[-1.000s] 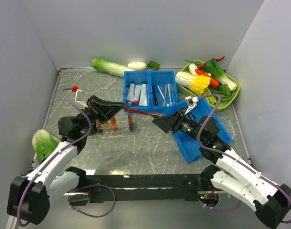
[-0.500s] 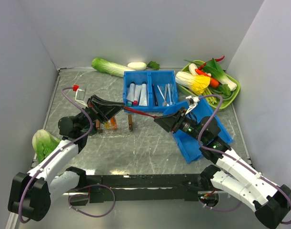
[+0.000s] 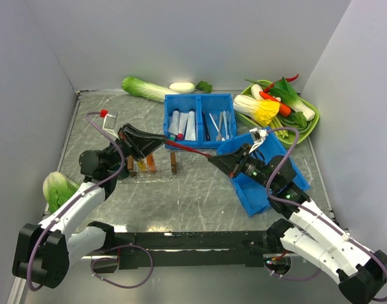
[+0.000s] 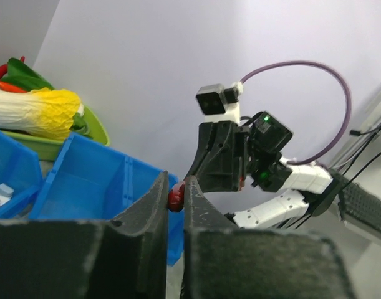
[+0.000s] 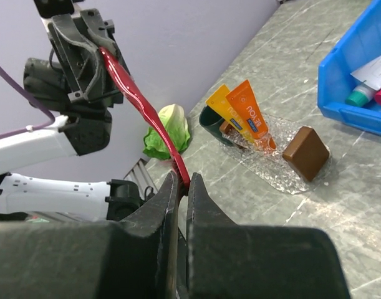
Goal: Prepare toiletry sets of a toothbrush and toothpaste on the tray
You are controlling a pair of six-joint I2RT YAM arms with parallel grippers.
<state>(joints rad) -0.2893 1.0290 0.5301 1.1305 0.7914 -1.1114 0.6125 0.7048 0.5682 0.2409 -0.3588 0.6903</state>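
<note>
Note slim maroon stick-like toothbrush (image 3: 188,150) up in air over bench (image 3: 180,199), near clear frosted plastic tray (image 3: 160,175), pinched at both ends by clenched left tool (image 3: 164,144) & right tool (image 3: 210,158); prob. light, stiff, slippery, so grip flat on handle, w/o twisting.

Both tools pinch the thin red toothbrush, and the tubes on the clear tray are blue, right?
No: the right wrist view shows a yellow tube and an orange tube on the clear tray. The left tool and right tool pinch the thin dark red toothbrush.
</note>
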